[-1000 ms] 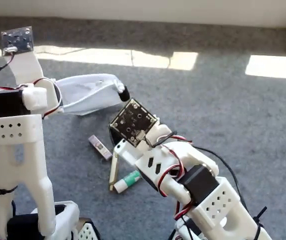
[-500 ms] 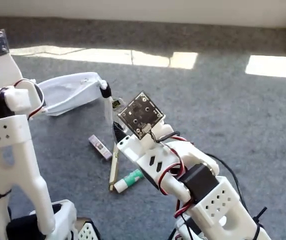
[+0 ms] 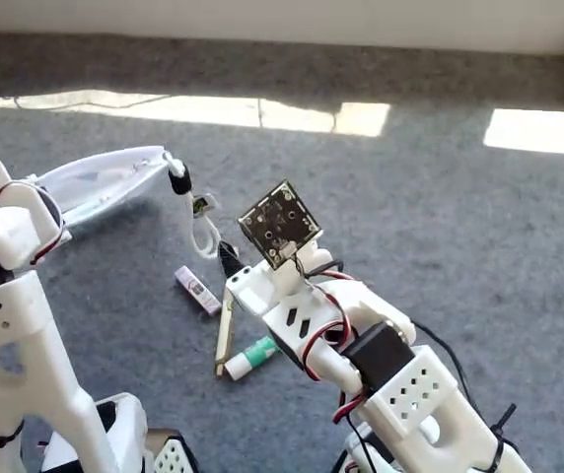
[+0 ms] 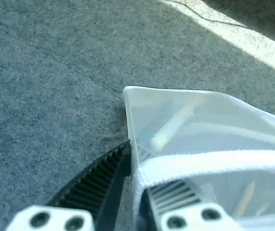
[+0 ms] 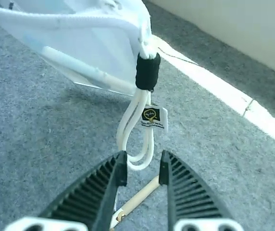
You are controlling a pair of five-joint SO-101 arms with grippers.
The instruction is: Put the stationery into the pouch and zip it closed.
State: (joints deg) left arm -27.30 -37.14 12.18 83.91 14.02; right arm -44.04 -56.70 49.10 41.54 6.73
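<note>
A white mesh pouch [image 3: 105, 182] hangs off the carpet, and my left gripper [image 4: 135, 166] is shut on its zip edge [image 4: 200, 161]. A pen [image 4: 173, 126] and other sticks show through the mesh. From the pouch's far end a white loop strap [image 5: 136, 134] dangles, with a black band [image 5: 147, 72] and a small tag [image 5: 151, 117]. My right gripper [image 5: 142, 166] is open, and the strap's lower end hangs between its fingertips. On the carpet lie a small pink-and-white piece [image 3: 196, 291], a thin pale stick [image 3: 225, 330] and a green-and-white tube [image 3: 250, 357].
Grey carpet [image 3: 459, 217] covers the floor, with sunlit patches [image 3: 533, 131] near the far wall. The right arm's body [image 3: 361, 355] rises beside the loose items. The left arm's white frame [image 3: 16, 325] fills the near left.
The left arm has carried the pouch to the left, and the loop strap swung with it. The right gripper has barely moved.
</note>
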